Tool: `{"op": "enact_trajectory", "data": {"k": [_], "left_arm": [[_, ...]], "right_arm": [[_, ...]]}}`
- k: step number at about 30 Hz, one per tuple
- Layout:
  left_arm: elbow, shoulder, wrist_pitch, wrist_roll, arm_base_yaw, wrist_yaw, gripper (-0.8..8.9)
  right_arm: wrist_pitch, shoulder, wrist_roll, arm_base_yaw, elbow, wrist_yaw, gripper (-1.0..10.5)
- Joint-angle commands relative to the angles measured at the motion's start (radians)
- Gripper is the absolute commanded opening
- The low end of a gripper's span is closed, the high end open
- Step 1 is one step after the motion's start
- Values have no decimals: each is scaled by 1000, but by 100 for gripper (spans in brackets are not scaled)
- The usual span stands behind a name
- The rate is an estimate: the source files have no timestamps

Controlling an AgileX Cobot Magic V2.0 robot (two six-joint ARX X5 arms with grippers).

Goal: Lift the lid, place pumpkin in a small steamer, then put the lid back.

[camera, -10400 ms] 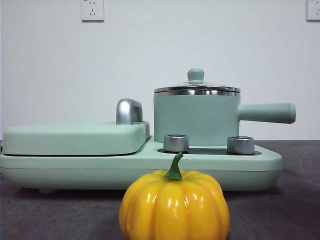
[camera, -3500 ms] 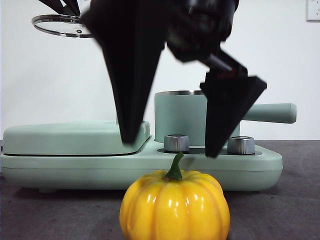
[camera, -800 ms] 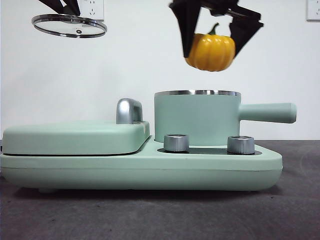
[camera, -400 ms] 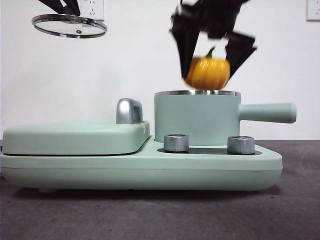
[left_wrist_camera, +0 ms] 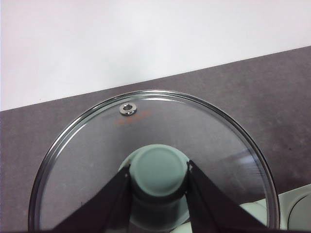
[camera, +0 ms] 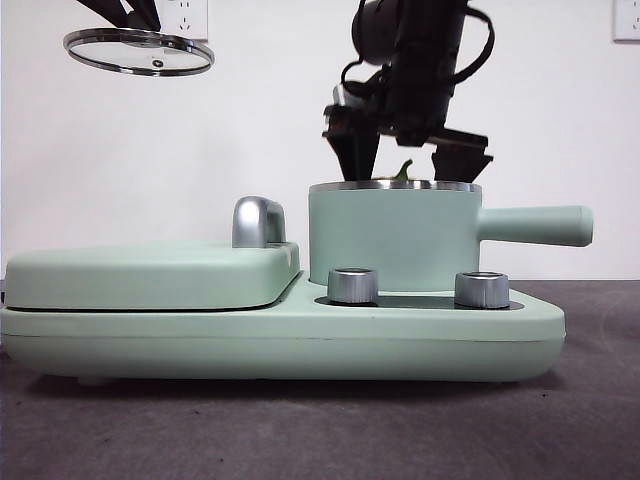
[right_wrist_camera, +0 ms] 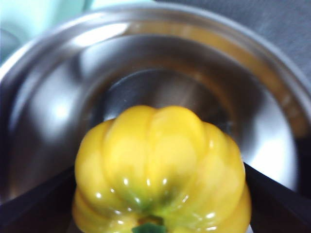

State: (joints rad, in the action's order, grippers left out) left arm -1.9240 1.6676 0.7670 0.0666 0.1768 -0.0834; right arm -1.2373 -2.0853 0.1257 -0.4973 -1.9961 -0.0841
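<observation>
The mint-green small steamer [camera: 395,238] stands open on its base, long handle [camera: 535,225] pointing right. My right gripper [camera: 405,150] reaches down into its mouth, shut on the yellow pumpkin [right_wrist_camera: 160,160]. The wrist view shows the pumpkin inside the steel bowl [right_wrist_camera: 160,63], a black jaw on each side. From the front only the green stem tip [camera: 404,170] shows above the rim. High at the far left, my left gripper [left_wrist_camera: 159,179] is shut on the mint knob [left_wrist_camera: 159,170] of the glass lid [camera: 138,50], holding it level in the air.
A flat mint-green griddle cover [camera: 150,275] with a steel handle [camera: 258,222] lies left of the steamer on the same base [camera: 300,340]. Two steel knobs [camera: 352,286] [camera: 481,290] stand in front of the pot. Dark tabletop lies in front.
My right gripper has come down with the pumpkin, from above the steamer into its mouth, so the pumpkin is now hidden behind the pot wall. The lid has been lifted off the pot and moved to the left.
</observation>
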Motion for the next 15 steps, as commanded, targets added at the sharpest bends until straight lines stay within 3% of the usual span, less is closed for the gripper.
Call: {"op": "enact_trajectory", "data": {"k": [1, 8, 15], "left_arm": [[-32, -5, -28, 0, -1, -3, 17], [-32, -5, -27, -1, -1, -3, 17], [-32, -5, -27, -1, -1, -3, 17]], "right_arm": [[5, -32, -14, -25, -24, 11, 399], [-13, -63, -15, -54, -24, 86, 400], [-19, -86, -14, -55, -24, 85, 400]]}}
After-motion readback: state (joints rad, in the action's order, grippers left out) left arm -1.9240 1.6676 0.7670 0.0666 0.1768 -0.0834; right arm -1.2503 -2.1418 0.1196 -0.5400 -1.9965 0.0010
